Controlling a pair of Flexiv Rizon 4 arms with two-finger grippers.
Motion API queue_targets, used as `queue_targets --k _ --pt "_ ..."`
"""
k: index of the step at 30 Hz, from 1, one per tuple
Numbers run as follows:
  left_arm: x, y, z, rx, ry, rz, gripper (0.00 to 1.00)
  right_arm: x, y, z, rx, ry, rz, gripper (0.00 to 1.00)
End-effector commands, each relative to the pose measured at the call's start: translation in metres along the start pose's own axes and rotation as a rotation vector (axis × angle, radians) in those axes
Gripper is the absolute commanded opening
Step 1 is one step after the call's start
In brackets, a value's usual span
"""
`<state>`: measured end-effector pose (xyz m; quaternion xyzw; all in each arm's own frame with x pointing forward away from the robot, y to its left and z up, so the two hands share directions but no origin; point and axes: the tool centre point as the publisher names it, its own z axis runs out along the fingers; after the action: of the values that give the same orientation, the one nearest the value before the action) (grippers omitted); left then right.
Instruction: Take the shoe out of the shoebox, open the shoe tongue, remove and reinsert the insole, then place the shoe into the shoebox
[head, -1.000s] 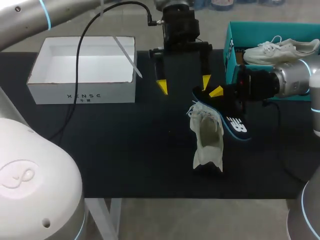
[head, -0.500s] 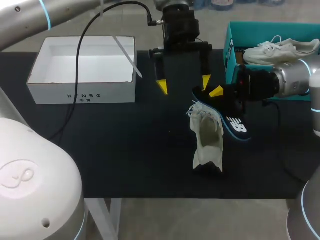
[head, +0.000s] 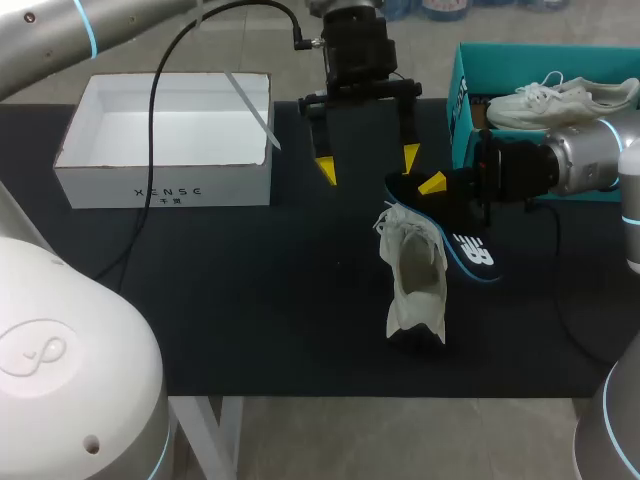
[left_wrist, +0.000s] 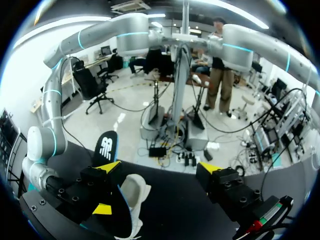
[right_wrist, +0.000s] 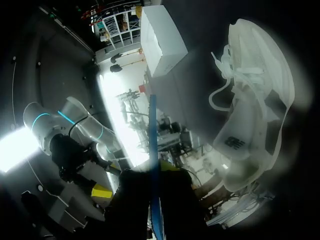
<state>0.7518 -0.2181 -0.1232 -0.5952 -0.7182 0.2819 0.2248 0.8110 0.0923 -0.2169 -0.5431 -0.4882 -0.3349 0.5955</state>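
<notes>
Left jaws wide open and empty, just pulled back a little from the shoe (head: 415, 275). Right jaws unchanged, clamped on the insole (head: 468, 248), just beside the shoe lying on the bench (head: 250, 300). Insole's out, so your next step is likely reinsertion.

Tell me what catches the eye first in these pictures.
A white shoe sits in the middle of the table, and right beside it the right gripper pinches a dark, blue-edged insole. The left gripper hangs open just behind them. At the far right, a teal shoebox holds a second white shoe.
</notes>
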Motion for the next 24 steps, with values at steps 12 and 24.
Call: queue_targets --k 12,24 --pt "-0.007 0.015 0.002 -0.399 -0.059 0.035 1.00 0.000 -0.001 0.001 -0.002 -0.002 0.001 0.00" --pt "-0.017 0.048 -0.018 -0.457 -0.108 -0.002 1.00 0.000 -0.001 0.001 -0.002 -0.002 0.001 0.00"
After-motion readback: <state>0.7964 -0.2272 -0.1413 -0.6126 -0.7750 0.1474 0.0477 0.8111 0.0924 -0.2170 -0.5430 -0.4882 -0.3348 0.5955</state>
